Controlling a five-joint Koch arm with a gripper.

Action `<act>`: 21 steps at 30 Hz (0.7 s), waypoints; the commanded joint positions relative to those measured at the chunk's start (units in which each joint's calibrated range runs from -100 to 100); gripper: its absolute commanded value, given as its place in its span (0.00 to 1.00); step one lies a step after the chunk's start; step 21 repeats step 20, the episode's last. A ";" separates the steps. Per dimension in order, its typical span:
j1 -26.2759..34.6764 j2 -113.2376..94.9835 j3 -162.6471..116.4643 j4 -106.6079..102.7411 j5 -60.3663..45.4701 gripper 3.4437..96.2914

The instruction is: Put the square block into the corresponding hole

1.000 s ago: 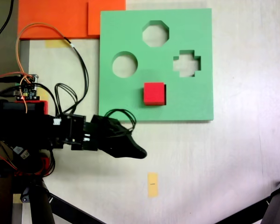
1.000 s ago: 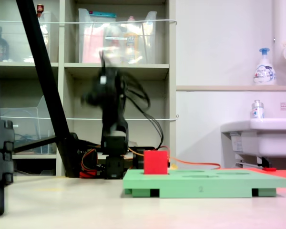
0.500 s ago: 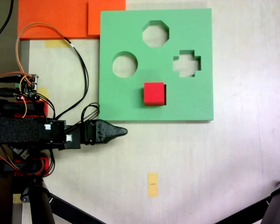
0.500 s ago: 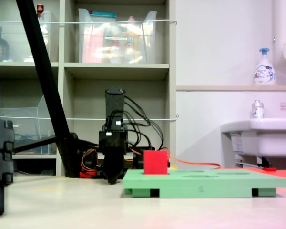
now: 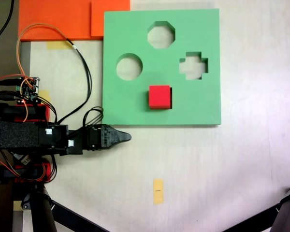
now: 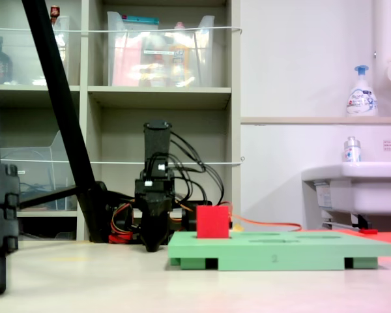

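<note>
green foam board (image 5: 193,104) lies flat on the pale surface (image 5: 241,169), its lower edge in the first exterior view just above the end effector (image 5: 124,137), which points toward the first exterior view's right with its tip low near the surface and apart from the board. its jaws look pressed together to one dark point, holding nothing. the square block (image 5: 160,96) sits in the corresponding hole (image 5: 170,98), a thin strip of the cutout showing at its right side; in the second exterior view the block (image 6: 213,222) stands well proud of the board's top (image 6: 300,242). round (image 5: 129,66), octagonal (image 5: 161,35) and cross-shaped (image 5: 193,65) cutouts are unfilled. wide bare surface spreads below and right of the board, with only a yellow tape strip (image 5: 158,191) on it.
</note>
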 commanded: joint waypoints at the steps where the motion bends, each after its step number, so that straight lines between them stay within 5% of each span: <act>1: -0.20 -0.55 -0.69 -6.68 -0.20 0.48; 21: -0.20 -0.55 -0.69 -6.68 -0.20 0.49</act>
